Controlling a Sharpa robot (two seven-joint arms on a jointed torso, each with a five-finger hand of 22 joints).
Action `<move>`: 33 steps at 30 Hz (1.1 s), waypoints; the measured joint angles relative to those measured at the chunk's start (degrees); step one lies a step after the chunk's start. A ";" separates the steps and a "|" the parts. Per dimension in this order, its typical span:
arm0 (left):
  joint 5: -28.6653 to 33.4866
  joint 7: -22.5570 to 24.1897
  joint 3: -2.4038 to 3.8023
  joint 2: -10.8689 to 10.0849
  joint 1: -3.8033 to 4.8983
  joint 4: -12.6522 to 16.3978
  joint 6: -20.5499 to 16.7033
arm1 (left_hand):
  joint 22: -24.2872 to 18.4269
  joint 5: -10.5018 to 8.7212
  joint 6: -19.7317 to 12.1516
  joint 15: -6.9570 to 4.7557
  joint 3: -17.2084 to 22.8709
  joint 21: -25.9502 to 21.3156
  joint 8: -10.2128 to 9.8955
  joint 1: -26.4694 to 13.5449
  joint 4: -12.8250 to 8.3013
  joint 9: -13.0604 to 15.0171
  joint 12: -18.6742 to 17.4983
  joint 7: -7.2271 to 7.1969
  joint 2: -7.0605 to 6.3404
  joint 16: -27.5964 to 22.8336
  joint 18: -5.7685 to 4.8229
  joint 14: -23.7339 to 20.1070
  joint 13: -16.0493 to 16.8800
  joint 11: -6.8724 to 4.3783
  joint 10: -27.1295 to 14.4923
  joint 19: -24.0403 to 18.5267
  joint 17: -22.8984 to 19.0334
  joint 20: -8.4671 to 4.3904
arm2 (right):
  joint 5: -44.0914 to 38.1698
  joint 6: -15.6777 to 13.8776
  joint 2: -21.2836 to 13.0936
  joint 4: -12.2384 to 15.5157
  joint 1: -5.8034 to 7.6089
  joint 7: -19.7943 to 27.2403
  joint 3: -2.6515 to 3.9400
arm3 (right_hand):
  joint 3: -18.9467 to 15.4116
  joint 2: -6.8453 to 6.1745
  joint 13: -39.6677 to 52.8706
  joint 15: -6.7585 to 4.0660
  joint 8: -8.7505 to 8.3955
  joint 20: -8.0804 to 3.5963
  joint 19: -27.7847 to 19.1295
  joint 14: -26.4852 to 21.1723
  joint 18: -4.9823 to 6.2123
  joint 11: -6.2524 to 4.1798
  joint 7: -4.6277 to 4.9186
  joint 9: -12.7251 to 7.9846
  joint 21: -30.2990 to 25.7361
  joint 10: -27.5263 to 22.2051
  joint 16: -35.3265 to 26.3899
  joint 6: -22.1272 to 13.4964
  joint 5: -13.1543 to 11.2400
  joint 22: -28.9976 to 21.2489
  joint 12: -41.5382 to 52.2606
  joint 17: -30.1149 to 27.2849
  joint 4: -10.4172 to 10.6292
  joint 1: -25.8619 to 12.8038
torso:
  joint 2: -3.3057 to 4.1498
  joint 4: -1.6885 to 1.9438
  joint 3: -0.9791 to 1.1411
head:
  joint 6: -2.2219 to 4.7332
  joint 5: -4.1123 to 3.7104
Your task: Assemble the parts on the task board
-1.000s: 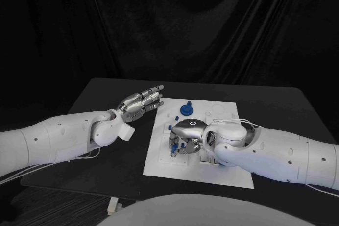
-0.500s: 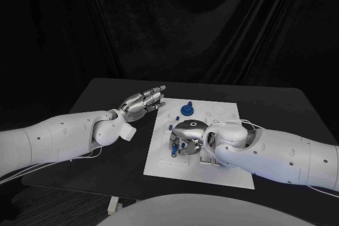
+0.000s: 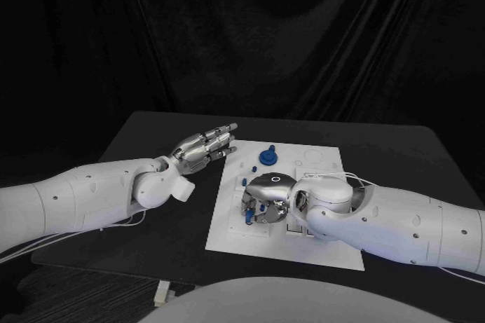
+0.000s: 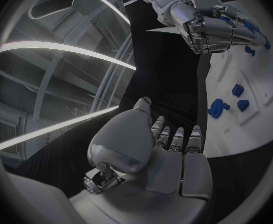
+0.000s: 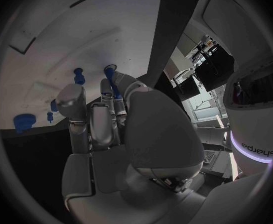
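Note:
The white task board lies in the middle of the black table. My right hand hovers low over the board's centre, fingers curled down, pinching a slim blue part between thumb and fingers; its tip shows under the hand. A round blue part stands near the board's far edge, with two small blue parts beside it. My left hand floats at the board's far left corner, fingers straight and apart, holding nothing. From the left wrist view, the right hand hangs over the board.
The black table extends around the board on all sides. Loose blue parts and a wider blue part stand on the board beyond the right hand's fingers. White cables run from the right wrist.
The right hand has held still over the board with the blue part in its fingers. The left hand has stayed where it was.

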 measured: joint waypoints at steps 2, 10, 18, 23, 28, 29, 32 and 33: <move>0.00 -0.06 0.00 0.01 0.00 -0.02 0.00 | 0.00 0.00 0.00 0.00 0.00 0.00 0.00 0.00 0.00 0.00 0.00 0.00 0.00 0.00 0.00 0.00 0.00 0.08 -0.08 0.00 0.00 0.00 | 0.01 0.00 0.00 -0.03 -0.04 0.01 0.01 | 0.00 0.00 -0.01 0.00 0.00 0.00 0.00 0.00 0.00 0.00 0.00 0.00 0.00 0.00 0.00 0.00 0.00 0.00 0.00 0.00 0.00 0.00 | -0.02 0.00 0.00 | 0.00 0.03; 0.00 -0.40 0.00 0.06 -0.01 -0.09 0.04 | 0.00 0.00 0.00 0.00 0.00 0.00 0.00 0.00 0.00 0.00 0.00 0.00 0.00 0.00 0.00 0.00 0.01 0.08 -0.08 0.00 0.01 0.00 | -0.37 -0.01 -0.02 -0.08 -0.11 0.08 0.03 | -0.01 -0.01 0.08 0.00 0.00 0.00 0.00 0.00 0.00 0.00 -0.01 0.01 0.00 0.00 0.00 -0.03 0.00 -0.01 0.00 0.00 -0.01 -0.01 | -0.03 0.00 0.00 | 0.00 -0.04; 0.00 -0.67 0.00 0.17 -0.03 -0.16 0.12 | 0.00 0.00 0.00 0.21 0.00 0.00 0.00 -0.16 0.00 0.00 0.00 0.00 0.16 0.00 0.00 -0.21 -0.02 0.09 -0.08 0.00 -0.03 0.00 | -0.88 -0.02 -0.16 0.06 -0.14 0.19 0.05 | -0.07 -0.01 0.08 0.00 -0.02 0.00 0.00 0.00 0.00 0.00 -0.09 0.05 0.00 0.00 0.00 -0.12 0.10 -0.01 0.00 0.00 -0.06 -0.01 | 0.01 -0.01 0.01 | 0.00 -0.05; 0.00 -0.89 0.00 0.28 -0.04 -0.33 0.23 | 0.00 0.00 0.00 0.23 0.00 0.00 0.00 -0.23 0.00 0.00 0.00 0.00 0.23 0.00 0.00 -0.19 -0.04 0.08 -0.08 0.00 -0.04 0.00 | -1.06 -0.02 -0.30 0.17 -0.15 0.21 0.05 | -0.07 -0.02 0.07 0.00 -0.07 0.00 0.00 0.00 0.00 0.00 -0.07 0.41 0.00 0.00 0.00 -0.12 0.24 -0.01 -0.01 0.00 -0.06 -0.01 | 0.01 -0.02 0.01 | 0.00 0.10; 0.00 -1.09 0.00 0.36 -0.05 -0.53 0.33 | 0.00 0.00 0.00 0.42 0.00 0.00 0.00 -0.23 0.00 0.00 0.00 0.00 0.23 0.00 0.00 0.00 -0.04 0.08 -0.08 0.00 -0.03 0.00 | -1.17 0.00 -0.31 0.22 -0.17 0.21 0.05 | 0.08 -0.02 0.07 0.00 -0.19 0.00 0.00 0.00 0.00 0.00 0.01 0.42 0.00 0.00 0.00 -0.19 0.24 -0.01 -0.01 0.00 -0.22 -0.01 | 0.01 -0.02 0.02 | 0.00 0.16; 0.00 -1.12 0.00 0.37 -0.06 -0.56 0.35 | 0.00 0.00 0.00 0.42 0.00 0.00 0.00 -0.23 0.00 -0.01 0.00 0.00 0.23 0.00 0.00 0.00 -0.04 0.08 -0.08 0.00 -0.03 0.00 | -1.19 0.00 -0.31 0.22 -0.17 0.21 0.05 | 0.08 -0.02 0.08 0.00 -0.21 0.00 0.00 0.00 0.00 0.00 0.01 0.43 0.00 0.00 0.00 -0.19 0.24 -0.01 -0.01 0.00 -0.22 -0.01 | 0.01 -0.02 0.02 | 0.00 0.16; 0.00 -1.24 0.00 0.39 -0.07 -0.66 0.42 | 0.00 0.00 0.00 0.42 0.00 0.00 0.00 -0.22 0.00 -0.01 0.00 0.00 0.22 0.00 0.00 -0.01 -0.03 0.08 -0.08 0.00 -0.03 0.00 | -1.24 0.02 -0.29 0.22 -0.18 0.21 0.04 | 0.08 -0.02 0.12 0.00 -0.23 0.00 0.00 0.00 0.00 0.00 0.02 0.45 0.00 0.00 0.00 -0.19 0.24 -0.01 -0.01 -0.02 -0.23 -0.01 | 0.01 -0.02 0.02 | 0.00 0.23; 0.00 -1.27 0.00 0.39 -0.07 -0.67 0.45 | 0.00 0.00 0.00 0.42 0.00 0.00 0.00 -0.22 0.00 -0.01 0.00 0.00 0.22 0.00 0.00 0.00 -0.03 0.08 -0.08 0.00 -0.03 0.00 | -1.25 0.02 -0.28 0.22 -0.18 0.21 0.04 | 0.08 -0.02 0.13 0.00 -0.23 0.00 0.00 0.00 0.00 0.00 0.02 0.45 0.00 0.00 0.00 -0.19 0.24 -0.02 0.00 -0.04 -0.23 -0.01 | 0.01 -0.02 0.02 | 0.00 0.25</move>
